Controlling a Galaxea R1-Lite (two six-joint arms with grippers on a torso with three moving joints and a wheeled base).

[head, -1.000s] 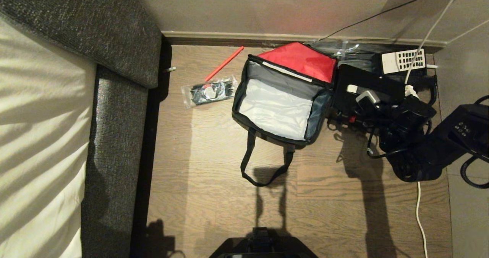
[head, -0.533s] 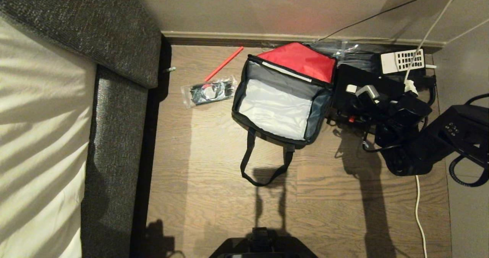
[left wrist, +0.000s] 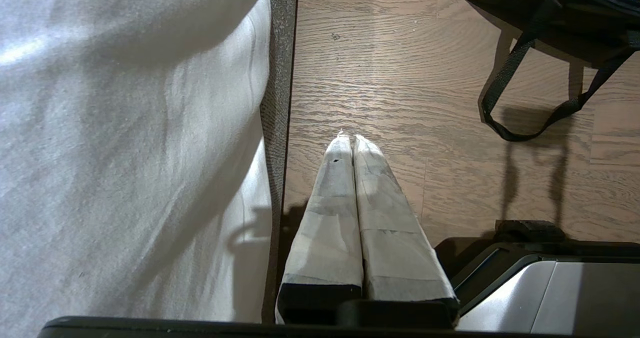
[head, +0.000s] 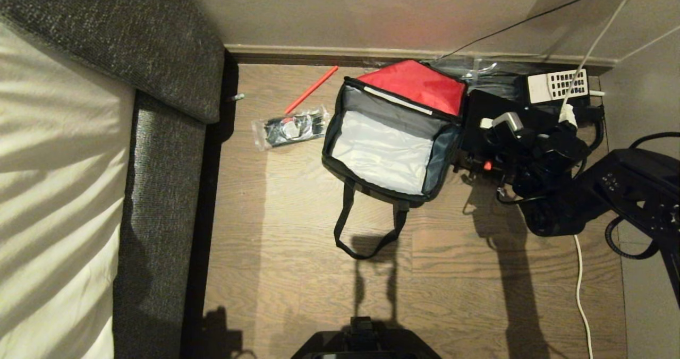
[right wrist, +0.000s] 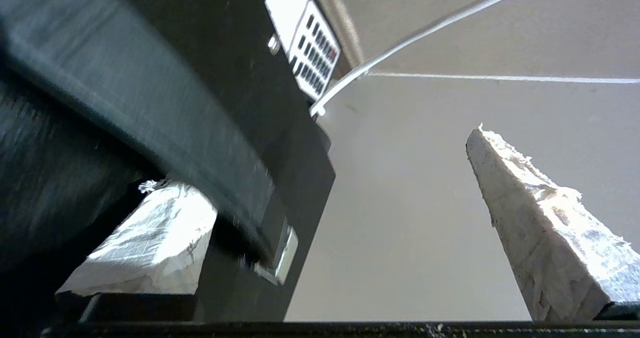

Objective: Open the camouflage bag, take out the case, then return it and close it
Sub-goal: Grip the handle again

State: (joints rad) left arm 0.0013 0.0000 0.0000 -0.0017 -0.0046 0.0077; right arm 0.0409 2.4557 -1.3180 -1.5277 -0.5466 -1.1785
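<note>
Your right end effector (head: 502,128) is creeping farther over the black case (head: 481,117), released, beside the open camouflage bag (head: 390,141); left end effector (left wrist: 348,140) clenched.

Beside the right end effector (head: 504,128), whose tips are wrapped in rough, frayed white tape, the case (head: 491,109) looks like smooth hard plastic, though blurred. Farther off, the camouflage bag (head: 390,136) is soft cloth with satiny lining, on matt grained wood floor (head: 297,226).
</note>
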